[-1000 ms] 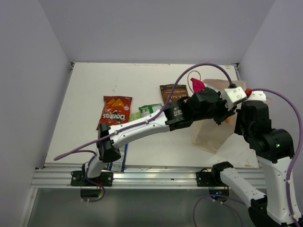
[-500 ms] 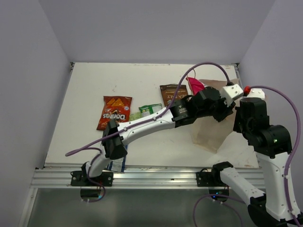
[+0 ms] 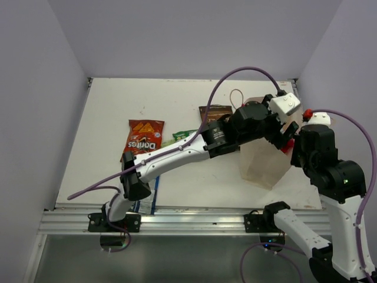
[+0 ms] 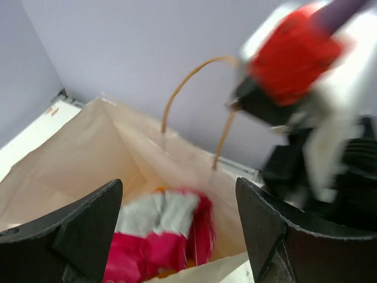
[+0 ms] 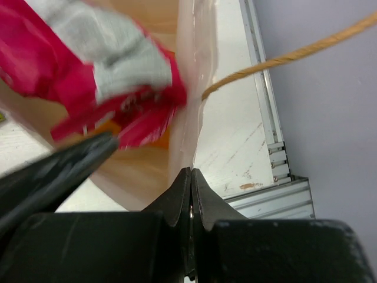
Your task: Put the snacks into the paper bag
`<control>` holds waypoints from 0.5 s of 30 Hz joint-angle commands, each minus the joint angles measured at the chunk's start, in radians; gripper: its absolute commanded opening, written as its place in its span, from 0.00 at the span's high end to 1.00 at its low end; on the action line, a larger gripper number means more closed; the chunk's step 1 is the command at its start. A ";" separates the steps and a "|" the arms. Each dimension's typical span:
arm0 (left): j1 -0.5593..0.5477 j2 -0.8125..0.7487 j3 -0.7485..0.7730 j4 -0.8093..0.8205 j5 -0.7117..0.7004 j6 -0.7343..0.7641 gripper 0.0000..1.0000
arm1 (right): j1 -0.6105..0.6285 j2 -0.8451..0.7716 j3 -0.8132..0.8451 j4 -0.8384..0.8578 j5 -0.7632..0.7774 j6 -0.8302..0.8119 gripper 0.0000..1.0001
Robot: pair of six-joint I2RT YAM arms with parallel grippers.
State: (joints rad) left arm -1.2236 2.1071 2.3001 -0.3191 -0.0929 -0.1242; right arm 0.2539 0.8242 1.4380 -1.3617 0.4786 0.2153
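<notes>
The paper bag [image 3: 259,168] stands at the right of the table. My right gripper [image 5: 190,172] is shut on its rim. My left gripper [image 4: 178,186] hangs open over the bag's mouth. A magenta packet with white panels [image 4: 159,236] lies inside the bag [image 4: 76,159], below the left jaws and free of them, with something orange under it. The right wrist view shows the same packet [image 5: 100,71] blurred. On the table lie the red Doritos [image 3: 143,138], a green packet [image 3: 185,135], and a brown packet [image 3: 213,111] half hidden by my left arm.
A blue packet [image 3: 145,205] peeks out by the left arm's base. The bag's loop handles [image 4: 188,88] rise near the far wall. The metal rail [image 3: 188,221] runs along the near edge, and grey walls close in on both sides.
The left jaws have opened and the magenta packet has gone from above the bag's mouth down inside it. The left wrist has risen slightly over the bag. The right gripper has kept its hold.
</notes>
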 commanded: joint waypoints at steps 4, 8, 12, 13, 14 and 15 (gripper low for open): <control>-0.086 -0.211 0.059 0.118 -0.013 0.078 0.18 | 0.001 0.007 0.027 0.015 -0.012 -0.027 1.00; -0.090 -0.377 -0.095 0.156 -0.181 0.097 0.18 | 0.001 0.006 0.029 0.013 -0.011 -0.027 1.00; -0.086 -0.660 -0.503 0.421 -0.626 0.160 0.18 | 0.001 0.000 0.029 0.013 -0.008 -0.027 1.00; -0.086 -0.727 -0.730 0.516 -0.803 0.184 0.18 | 0.002 -0.003 0.027 0.012 -0.009 -0.027 1.00; -0.068 -0.837 -0.823 0.643 -0.868 0.192 0.16 | 0.001 -0.003 0.027 0.012 -0.011 -0.027 1.00; -0.041 -0.876 -0.888 0.612 -0.896 0.104 0.14 | 0.002 -0.003 0.025 0.013 -0.014 -0.027 1.00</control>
State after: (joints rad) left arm -1.3125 1.3640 1.6226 0.0463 -0.6144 -0.0032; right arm 0.2550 0.8242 1.4456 -1.3617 0.4721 0.2146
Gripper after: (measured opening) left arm 0.841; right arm 0.009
